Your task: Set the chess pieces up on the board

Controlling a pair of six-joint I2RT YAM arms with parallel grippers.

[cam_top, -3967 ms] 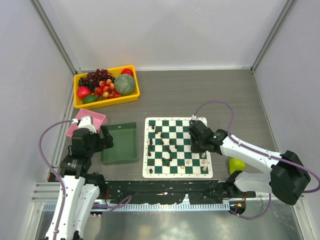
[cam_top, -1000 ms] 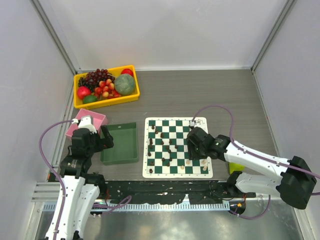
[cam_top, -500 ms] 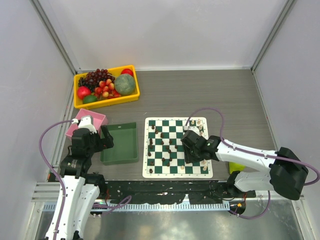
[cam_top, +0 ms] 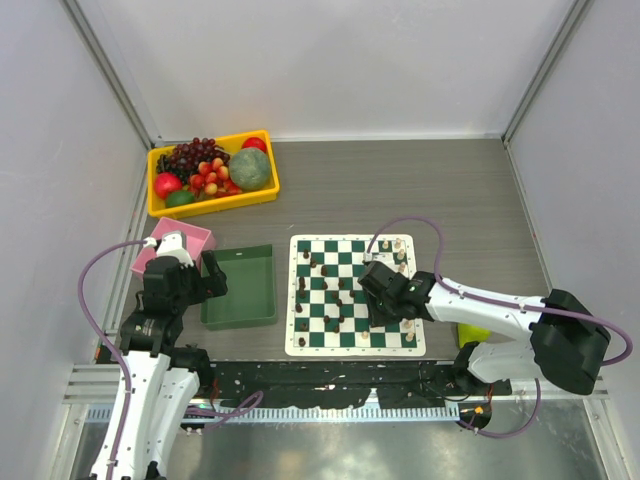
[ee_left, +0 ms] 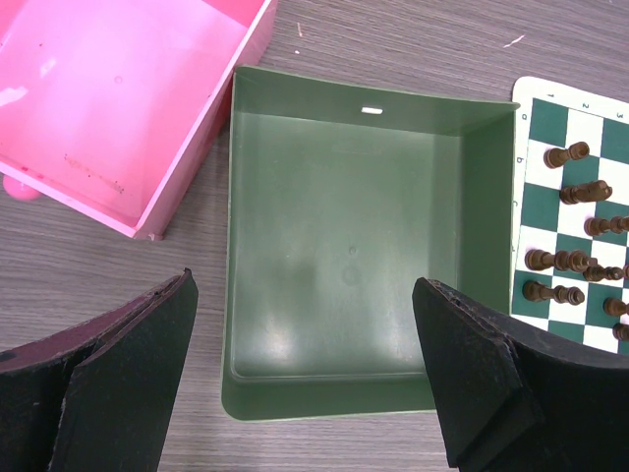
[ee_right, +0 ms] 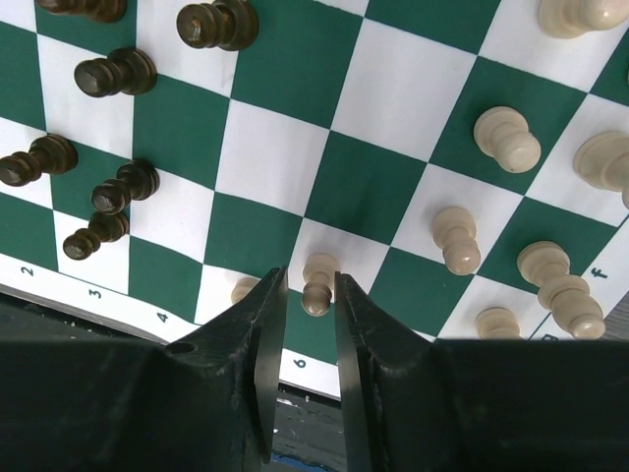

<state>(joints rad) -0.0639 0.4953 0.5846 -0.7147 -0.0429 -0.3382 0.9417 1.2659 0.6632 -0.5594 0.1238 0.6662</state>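
Note:
The green and white checked board (cam_top: pixel 293 300) lies at the table's middle. Dark chess pieces (cam_top: pixel 325 295) are scattered over its left half, and cream ones (cam_top: pixel 405 325) stand near its front right. My right gripper (cam_top: pixel 375 318) is low over the board's front rows. In the right wrist view its jaws (ee_right: pixel 308 280) stand narrowly open round a cream pawn (ee_right: pixel 316 295), with a thin gap on the left side. Other cream pieces (ee_right: pixel 506 138) and dark pieces (ee_right: pixel 118 71) stand around it. My left gripper (ee_left: pixel 305 285) hangs wide open and empty above the plain green tray (ee_left: pixel 324 393).
The green tray (cam_top: pixel 240 287) sits left of the board, a pink box (cam_top: pixel 180 240) beyond it. A yellow bin (cam_top: pixel 215 205) of fruit stands at the back left. A lime-green object (cam_top: pixel 472 330) lies right of the board under the right arm.
My right gripper has moved left along the board's front rows and its jaws have opened a little round a cream pawn. The left arm has not moved.

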